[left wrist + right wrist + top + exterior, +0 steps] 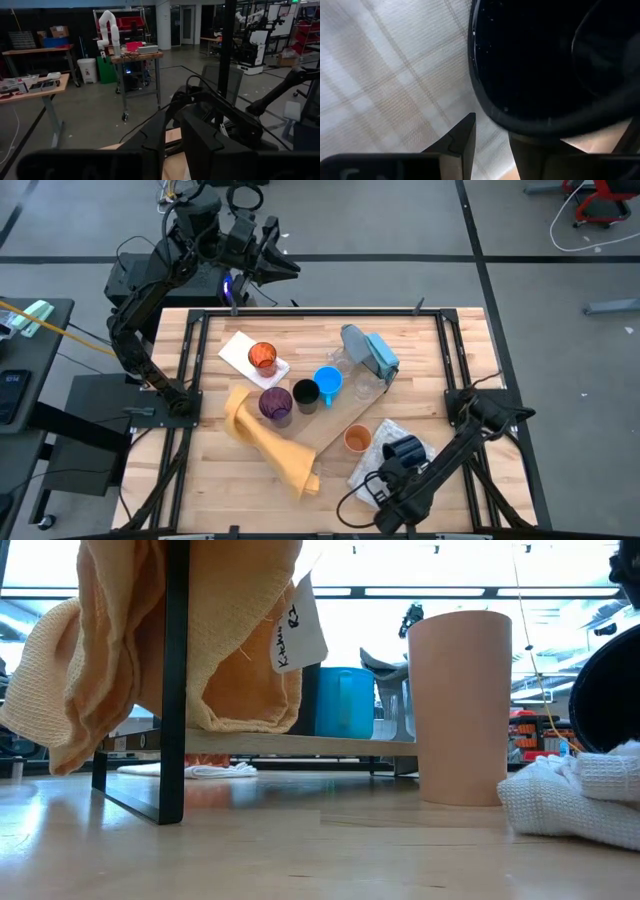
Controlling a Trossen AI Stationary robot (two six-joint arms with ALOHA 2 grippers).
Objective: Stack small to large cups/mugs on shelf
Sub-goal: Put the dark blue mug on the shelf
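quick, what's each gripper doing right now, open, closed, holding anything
Left gripper: raised behind the table's far edge, holding nothing visible; slightly open.
Right gripper: down at the dark navy mug on the white cloth, both fingers outside its rim.

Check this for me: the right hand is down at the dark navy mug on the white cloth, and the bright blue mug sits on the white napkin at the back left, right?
Not quite. The high view shows the red-tinted cup on the white napkin; the bright blue mug sits mid-table on the wooden shelf board. The right hand is indeed at the dark navy mug on the white cloth.
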